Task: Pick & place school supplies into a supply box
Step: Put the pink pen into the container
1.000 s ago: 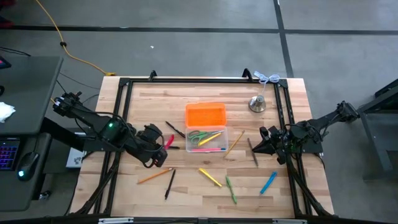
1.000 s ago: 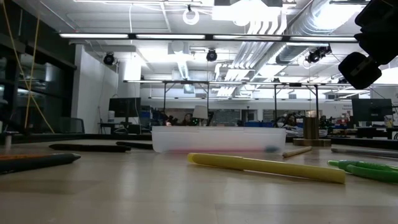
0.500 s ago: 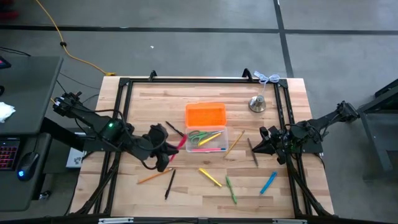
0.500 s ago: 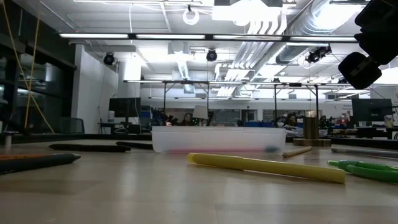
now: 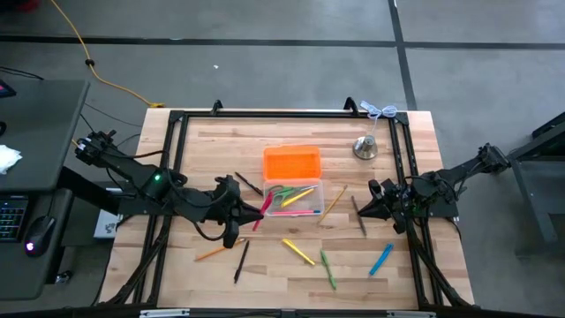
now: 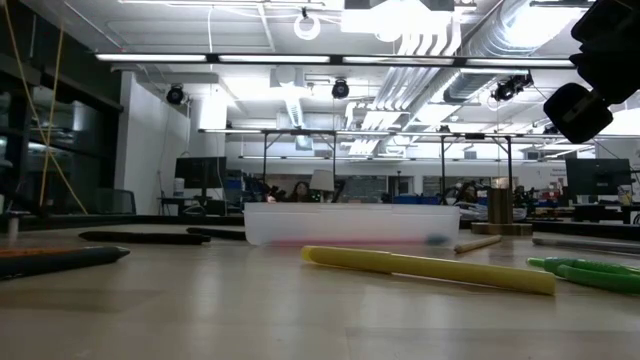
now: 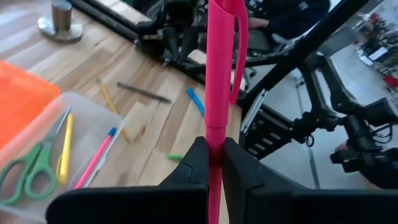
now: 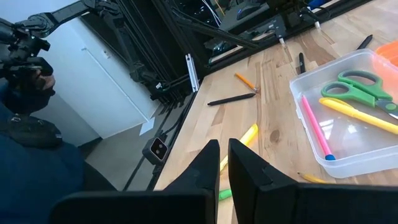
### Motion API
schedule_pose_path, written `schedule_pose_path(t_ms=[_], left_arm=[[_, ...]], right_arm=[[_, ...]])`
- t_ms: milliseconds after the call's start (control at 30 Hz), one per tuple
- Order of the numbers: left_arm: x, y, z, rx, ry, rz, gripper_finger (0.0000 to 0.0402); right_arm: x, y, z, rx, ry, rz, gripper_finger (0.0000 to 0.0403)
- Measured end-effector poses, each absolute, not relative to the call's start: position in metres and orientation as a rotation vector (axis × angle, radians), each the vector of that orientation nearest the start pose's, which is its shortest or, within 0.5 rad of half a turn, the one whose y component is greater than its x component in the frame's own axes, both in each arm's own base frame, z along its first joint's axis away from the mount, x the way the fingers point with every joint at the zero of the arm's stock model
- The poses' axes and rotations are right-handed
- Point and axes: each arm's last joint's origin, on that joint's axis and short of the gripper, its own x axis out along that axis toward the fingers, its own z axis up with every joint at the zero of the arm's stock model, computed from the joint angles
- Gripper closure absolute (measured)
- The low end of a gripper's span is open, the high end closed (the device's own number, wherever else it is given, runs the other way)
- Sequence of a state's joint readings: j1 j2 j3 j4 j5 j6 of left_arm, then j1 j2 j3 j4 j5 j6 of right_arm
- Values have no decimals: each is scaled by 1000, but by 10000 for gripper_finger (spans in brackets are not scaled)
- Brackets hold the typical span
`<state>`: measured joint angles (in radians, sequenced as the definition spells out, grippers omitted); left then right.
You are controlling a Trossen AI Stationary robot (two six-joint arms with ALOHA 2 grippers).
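- We carry a pink pen (image 7: 219,74) clamped in our left hand (image 5: 248,208), its fingers pressed together on the lower part of the barrel in the left wrist view.
- In the high view that hand sits just beside the near-left corner of the supply box (image 5: 315,188), with the pen's tip reaching toward the box wall.
- The box lies directly ahead of the hand, toward the tabletop's (image 5: 397,168) centre, its orange lid (image 5: 292,162) folded open on the far side.
- It already holds green-handled scissors (image 7: 32,163), a yellow pen (image 7: 65,149) and a pink pencil (image 7: 94,160).
- We judge the coming move turns on alignment: the pen's long axis runs at an angle to the box's long side, so it probably needs turning to lie along the box before release.
- The left arm is the nearer one and has the job.
- Our right hand (image 5: 375,200) waits near the right edge, fingers close together and empty in the right wrist view.
- Loose items remain: an orange pencil (image 5: 219,250), a yellow marker (image 5: 298,252), a green pen (image 5: 327,268) and a blue pen (image 5: 380,260).
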<state>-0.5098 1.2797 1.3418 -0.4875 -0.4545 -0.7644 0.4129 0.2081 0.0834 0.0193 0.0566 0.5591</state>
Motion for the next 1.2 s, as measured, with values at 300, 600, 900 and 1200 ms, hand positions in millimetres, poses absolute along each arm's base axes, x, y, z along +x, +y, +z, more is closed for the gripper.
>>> schedule_pose_path(t_ms=[300, 600, 900, 1200], left_arm=[[243, -121, 396, -552, 341, 82, 355], [254, -106, 386, -603, 403, 159, 355], [294, -76, 351, -646, 641, 101, 355], [322, -43, 323, -632, 777, 43, 355]], right_arm=[[100, 42, 177, 526, 199, 318, 391], [100, 42, 177, 526, 200, 317, 391], [100, 42, 177, 529, 200, 317, 391], [100, 42, 177, 537, 200, 317, 391]])
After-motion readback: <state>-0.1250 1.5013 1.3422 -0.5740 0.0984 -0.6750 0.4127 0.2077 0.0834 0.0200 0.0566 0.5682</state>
